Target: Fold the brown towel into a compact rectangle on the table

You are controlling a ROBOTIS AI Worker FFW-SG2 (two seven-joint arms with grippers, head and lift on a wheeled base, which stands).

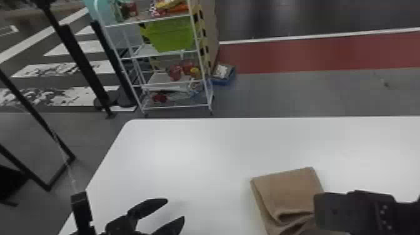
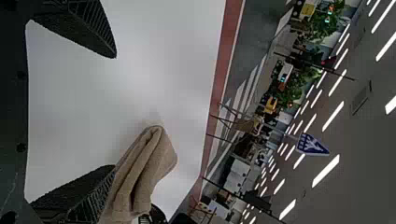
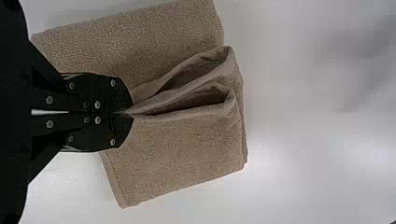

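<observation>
The towel point(image 3: 173, 154) lies partly folded on the bench point(image 1: 187, 150), a ridge pinched in the right claw point(image 3: 127, 113); the left claw point(image 1: 175, 208) is wide and empty. Best draw the ridge over low and slowly, square the edges, then let go gently

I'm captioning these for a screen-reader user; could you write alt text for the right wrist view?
The robot's black right gripper pinches a brown towel, its fingers closed on gathered cloth. The partly folded towel lies on a white table, two loops bulging beyond the fingertips.
</observation>
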